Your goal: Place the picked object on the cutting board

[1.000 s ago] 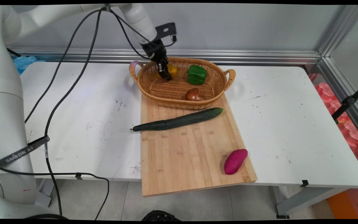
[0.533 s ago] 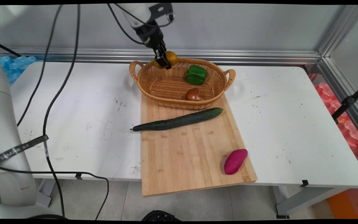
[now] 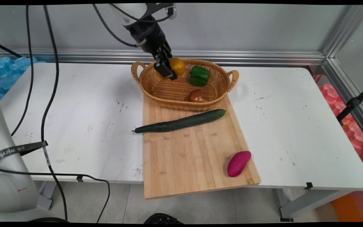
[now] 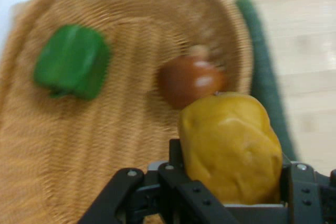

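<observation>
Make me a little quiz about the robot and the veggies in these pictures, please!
1. True or false: the gripper is holding the yellow pepper up off the floor of the basket.
2. Which one lies on the cutting board near its front right corner?
A. the green pepper
B. the purple sweet potato
C. the brown mushroom
3. Fill in: the long dark green thing lying across the board just in front of the basket is a ______.

Key: 1 true. 2 B. 3 cucumber.
</observation>
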### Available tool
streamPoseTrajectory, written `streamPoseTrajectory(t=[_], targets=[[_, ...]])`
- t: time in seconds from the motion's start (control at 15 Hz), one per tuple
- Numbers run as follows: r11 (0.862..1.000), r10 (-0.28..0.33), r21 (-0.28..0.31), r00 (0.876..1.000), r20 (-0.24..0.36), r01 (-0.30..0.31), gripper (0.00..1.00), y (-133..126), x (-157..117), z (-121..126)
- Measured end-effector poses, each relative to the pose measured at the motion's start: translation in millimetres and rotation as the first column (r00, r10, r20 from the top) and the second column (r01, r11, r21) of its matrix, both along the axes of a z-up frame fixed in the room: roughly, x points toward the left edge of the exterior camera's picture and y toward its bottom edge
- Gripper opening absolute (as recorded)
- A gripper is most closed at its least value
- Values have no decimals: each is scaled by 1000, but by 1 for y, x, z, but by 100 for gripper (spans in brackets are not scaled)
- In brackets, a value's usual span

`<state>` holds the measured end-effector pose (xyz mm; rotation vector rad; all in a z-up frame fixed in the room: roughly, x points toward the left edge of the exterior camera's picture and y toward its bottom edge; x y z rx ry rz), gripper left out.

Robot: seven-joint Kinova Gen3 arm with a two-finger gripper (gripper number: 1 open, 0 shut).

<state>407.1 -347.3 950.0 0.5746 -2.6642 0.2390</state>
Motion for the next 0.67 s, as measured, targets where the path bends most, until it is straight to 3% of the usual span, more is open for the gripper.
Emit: streamPoseTrajectory(t=[0.33,0.67], targets=[[992,-129,14,992,-12,129,0,36,-32,-3],[968,-252,10,968,-5,252,0,46,-62,-27]])
